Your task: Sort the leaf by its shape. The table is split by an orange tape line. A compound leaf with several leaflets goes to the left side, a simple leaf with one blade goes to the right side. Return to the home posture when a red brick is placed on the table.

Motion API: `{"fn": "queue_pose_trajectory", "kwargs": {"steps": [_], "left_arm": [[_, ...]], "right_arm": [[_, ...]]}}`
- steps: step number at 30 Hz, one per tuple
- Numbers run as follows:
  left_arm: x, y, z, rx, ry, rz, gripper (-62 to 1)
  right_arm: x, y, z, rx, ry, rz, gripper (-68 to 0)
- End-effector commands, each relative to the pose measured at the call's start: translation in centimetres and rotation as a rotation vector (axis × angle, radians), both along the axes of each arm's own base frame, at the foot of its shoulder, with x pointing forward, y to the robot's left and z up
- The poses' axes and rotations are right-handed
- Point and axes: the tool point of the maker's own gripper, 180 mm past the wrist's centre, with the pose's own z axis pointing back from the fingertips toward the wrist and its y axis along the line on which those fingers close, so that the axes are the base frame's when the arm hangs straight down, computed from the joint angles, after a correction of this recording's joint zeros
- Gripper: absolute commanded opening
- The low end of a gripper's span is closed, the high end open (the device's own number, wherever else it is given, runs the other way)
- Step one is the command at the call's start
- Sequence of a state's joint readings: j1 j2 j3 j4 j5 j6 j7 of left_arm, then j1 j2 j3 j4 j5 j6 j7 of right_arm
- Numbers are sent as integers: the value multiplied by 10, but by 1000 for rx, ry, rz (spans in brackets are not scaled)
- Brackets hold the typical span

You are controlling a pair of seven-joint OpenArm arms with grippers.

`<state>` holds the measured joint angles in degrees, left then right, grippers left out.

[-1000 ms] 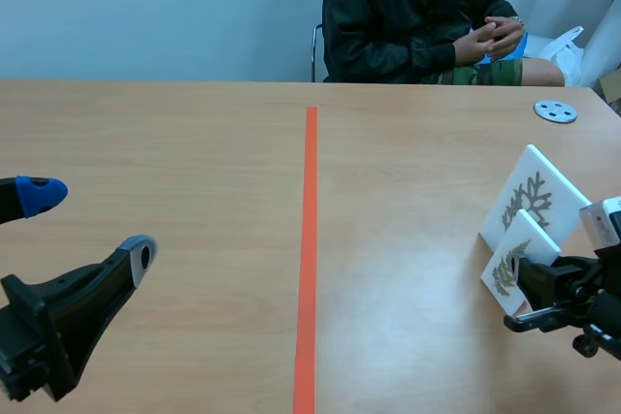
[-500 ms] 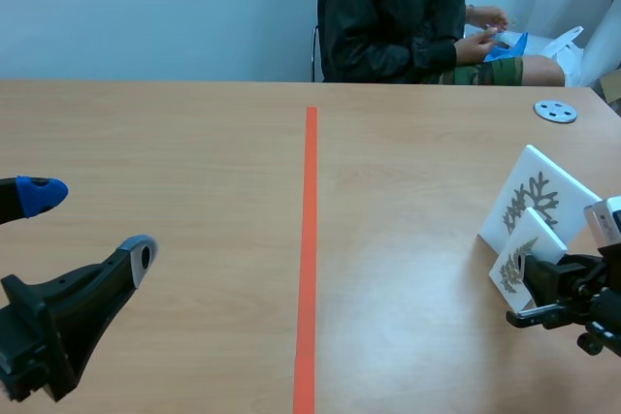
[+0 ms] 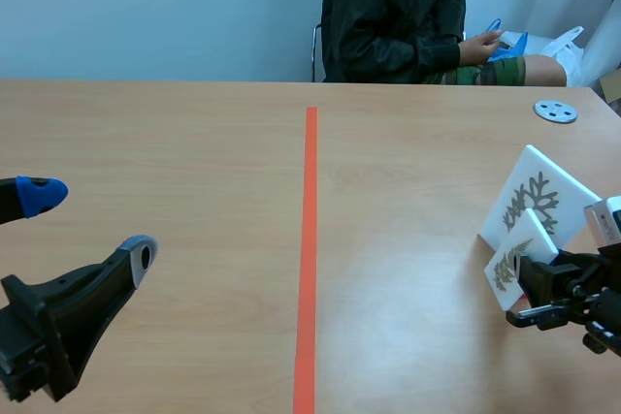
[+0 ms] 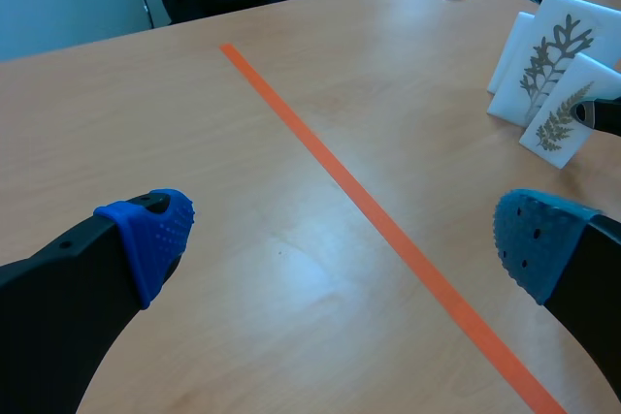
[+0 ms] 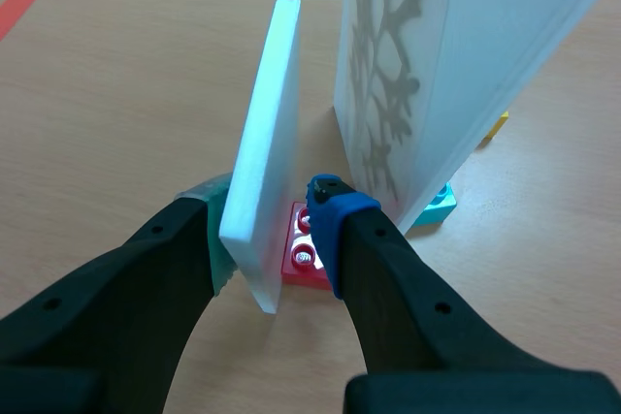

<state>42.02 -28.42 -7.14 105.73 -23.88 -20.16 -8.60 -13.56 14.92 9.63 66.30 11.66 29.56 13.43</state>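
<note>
Right wrist view: right gripper is pinching, fingers narrow, the small white stiff card with a feathery compound leaf.
Left wrist view: left gripper is gaping wide, holding nothing.
Place: standing near wooden table's right edge.
Handling: light, rigid, tippy; gripping low across both faces is looking safest.

A robotics lab or test room: a plain wooden desk split by an orange tape line, black robot arms at its near edge, a bare pale wall, and a person seated across.
</note>
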Motion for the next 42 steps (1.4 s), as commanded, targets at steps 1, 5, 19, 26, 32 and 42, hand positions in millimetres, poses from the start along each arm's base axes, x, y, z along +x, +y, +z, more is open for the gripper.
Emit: {"fn": "queue_pose_trajectory", "kwargs": {"steps": [1,5,19,26,32,42], "left_arm": [[2,-4,8,-23,-26,-6,14],[2,-4,8,-23,-26,-6,14],[2,-4,8,-23,-26,-6,14],[2,-4,8,-23,-26,-6,14],[2,-4,8,-23,-26,-6,14],[2,-4,8,-23,-26,-6,14]], "right_arm": [[7,-2,12,1,-42,1,-519],[7,-2,14,4,-51,0,-518],[14,0,29,19,-106,0,-473],[23,9,54,5,-166,36,-472],[27,20,86,-14,-239,78,-472],[17,37,148,-33,-345,149,-318]]}}
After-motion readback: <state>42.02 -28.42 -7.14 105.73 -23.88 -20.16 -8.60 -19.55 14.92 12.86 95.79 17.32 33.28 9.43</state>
